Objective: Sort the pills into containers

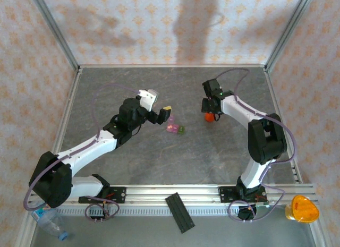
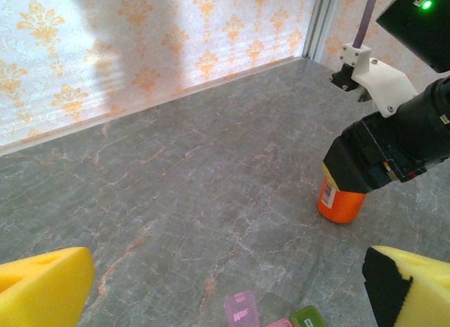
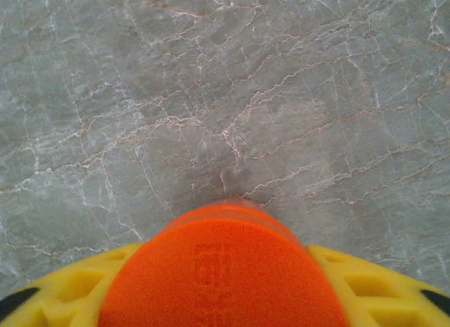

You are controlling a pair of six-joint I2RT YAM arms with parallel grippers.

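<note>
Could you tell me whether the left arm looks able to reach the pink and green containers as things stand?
Probably yes: the containers lie just beyond the left arm's open fingers, with nothing standing between; the orange bottle stands well aside.

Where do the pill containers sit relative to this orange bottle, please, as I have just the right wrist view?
Observer: From above, the containers lie on the table to the left of the orange bottle, apart from it.
Operator: Thank you. Is the bottle standing on the table or lifted?
Observer: The left wrist view shows it upright with its base on the table, and the right pincer over its top.
Operator: And what is the other arm doing?
Observer: The left pincer is open and holds nothing; it hangs close by the containers.
</note>
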